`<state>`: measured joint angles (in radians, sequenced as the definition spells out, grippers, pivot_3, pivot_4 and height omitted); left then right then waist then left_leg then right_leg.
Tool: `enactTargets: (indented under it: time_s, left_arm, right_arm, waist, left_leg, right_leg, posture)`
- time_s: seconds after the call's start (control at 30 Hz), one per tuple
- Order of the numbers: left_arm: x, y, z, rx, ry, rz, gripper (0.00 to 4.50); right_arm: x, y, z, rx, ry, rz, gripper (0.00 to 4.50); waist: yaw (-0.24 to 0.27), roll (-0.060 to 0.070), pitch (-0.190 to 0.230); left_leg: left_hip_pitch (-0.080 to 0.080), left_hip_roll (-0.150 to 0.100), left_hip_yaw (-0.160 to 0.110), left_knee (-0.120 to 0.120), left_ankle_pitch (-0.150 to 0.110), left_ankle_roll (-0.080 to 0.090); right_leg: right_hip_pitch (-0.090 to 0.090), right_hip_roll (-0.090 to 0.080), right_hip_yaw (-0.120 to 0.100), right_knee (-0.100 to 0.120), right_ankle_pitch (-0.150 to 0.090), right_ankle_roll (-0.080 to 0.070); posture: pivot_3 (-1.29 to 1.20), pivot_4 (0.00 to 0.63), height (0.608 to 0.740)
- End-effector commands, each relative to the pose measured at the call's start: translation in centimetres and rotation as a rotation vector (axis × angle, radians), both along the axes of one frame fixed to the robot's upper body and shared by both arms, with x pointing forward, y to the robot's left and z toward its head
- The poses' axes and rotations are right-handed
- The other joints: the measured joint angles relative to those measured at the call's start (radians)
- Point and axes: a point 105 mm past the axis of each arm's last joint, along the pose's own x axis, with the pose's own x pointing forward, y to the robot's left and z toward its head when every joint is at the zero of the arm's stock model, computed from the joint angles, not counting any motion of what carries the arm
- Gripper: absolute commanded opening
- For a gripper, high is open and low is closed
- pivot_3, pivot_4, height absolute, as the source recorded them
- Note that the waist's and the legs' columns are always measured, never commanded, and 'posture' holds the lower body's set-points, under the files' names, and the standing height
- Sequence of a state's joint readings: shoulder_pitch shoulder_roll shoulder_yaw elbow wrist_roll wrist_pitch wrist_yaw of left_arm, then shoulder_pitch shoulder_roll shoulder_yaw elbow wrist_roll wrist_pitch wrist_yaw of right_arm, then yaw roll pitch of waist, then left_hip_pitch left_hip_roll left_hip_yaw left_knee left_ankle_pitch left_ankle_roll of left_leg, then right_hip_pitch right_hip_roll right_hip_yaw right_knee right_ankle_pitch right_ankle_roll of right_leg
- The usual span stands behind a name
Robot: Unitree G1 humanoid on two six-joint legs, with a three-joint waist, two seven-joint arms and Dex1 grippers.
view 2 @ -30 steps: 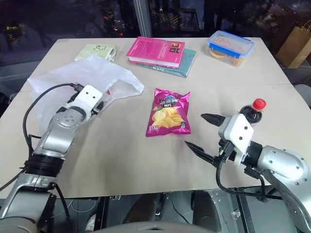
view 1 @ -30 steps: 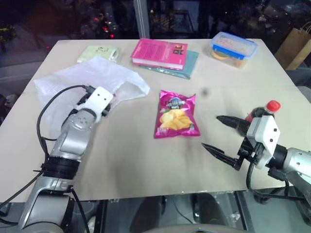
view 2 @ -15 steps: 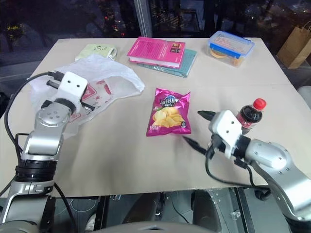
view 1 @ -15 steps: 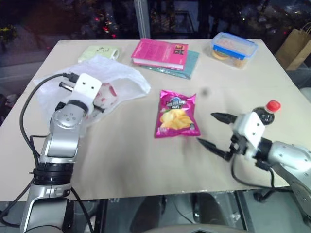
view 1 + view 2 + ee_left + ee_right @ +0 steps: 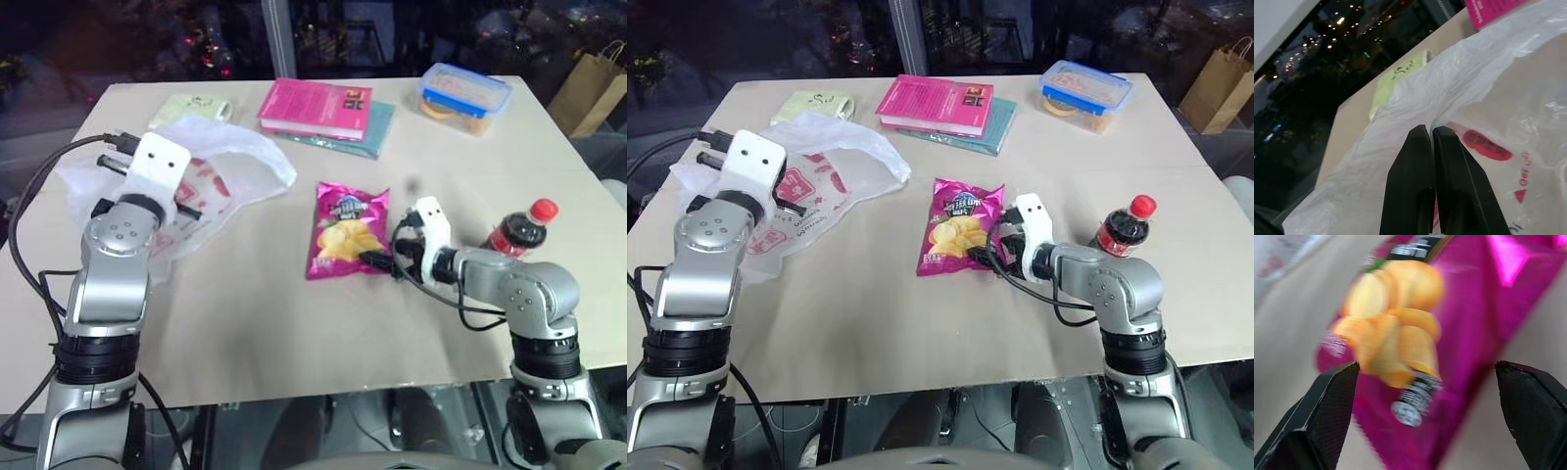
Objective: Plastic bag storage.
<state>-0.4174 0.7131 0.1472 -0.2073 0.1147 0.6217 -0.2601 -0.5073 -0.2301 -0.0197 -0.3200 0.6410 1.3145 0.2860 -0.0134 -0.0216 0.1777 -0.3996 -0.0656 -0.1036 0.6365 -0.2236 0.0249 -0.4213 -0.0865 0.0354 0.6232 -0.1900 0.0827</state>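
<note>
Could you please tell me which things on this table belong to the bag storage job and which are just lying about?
Part of the job:
- plastic bag, pinched in the shut left gripper
- chips packet, with the open right gripper at it

Lying about:
- pink book on a teal book
- blue-lidded container
- cola bottle
- green pad
- paper bag beyond the table

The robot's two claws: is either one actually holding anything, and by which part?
The left gripper is shut on the plastic bag, pinching its thin film near the edge. The right gripper, open, holds nothing.
</note>
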Motion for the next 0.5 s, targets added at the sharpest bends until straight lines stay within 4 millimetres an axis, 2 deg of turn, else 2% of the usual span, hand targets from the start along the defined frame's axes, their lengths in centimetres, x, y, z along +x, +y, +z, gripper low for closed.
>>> enactTargets:
  time_s: [0.03,0.17,0.3,0.4,0.5]
  left_arm:
    - [-0.7,0.3,2.4,0.068,-0.087,0.025,0.16]
    - [-0.7,1.3,2.9,0.084,-0.100,0.060,0.16]
    - [-0.5,1.5,4.0,0.070,-0.132,0.051,0.16]
    - [-0.4,1.4,4.4,0.042,-0.136,0.034,0.00]
    - [-0.4,1.9,4.3,0.030,-0.113,0.043,0.00]
  right_arm:
    - [0.2,0.6,0.2,0.016,0.027,0.013,4.50]
    - [0.7,1.5,-0.8,0.018,0.079,0.018,4.50]
    - [2.2,2.3,-2.3,0.003,0.111,-0.029,4.50]
    - [2.6,2.5,-2.2,0.014,0.071,-0.025,3.64]
    - [2.3,2.8,-0.9,0.071,0.010,0.011,2.10]
  waist:
    - [0.000,0.000,0.000]
    - [-0.004,0.000,0.000]
    - [-0.011,0.000,-0.001]
    - [-0.021,-0.001,-0.001]
    - [-0.026,-0.001,-0.001]
  left_leg:
    - [0.000,0.000,0.000,0.000,0.000,0.000]
    - [0.001,0.000,0.001,0.000,0.000,-0.001]
    - [0.002,0.000,0.002,0.000,0.001,-0.001]
    - [0.002,0.000,0.002,0.000,0.001,-0.002]
    - [0.002,0.000,0.002,0.000,0.001,-0.002]
  right_leg:
    - [0.000,0.000,0.000,0.001,0.000,0.000]
    - [-0.001,0.001,0.000,0.003,0.000,0.000]
    - [-0.002,0.002,0.002,0.003,0.000,0.000]
    - [-0.002,0.002,0.002,0.004,0.001,0.000]
    - [-0.002,0.002,0.002,0.004,0.001,0.000]
  posture:
    - [0.00,0.150,0.740]
    - [0.00,0.150,0.740]
    - [0.00,0.150,0.740]
    - [0.00,0.150,0.740]
    - [0.00,0.150,0.740]
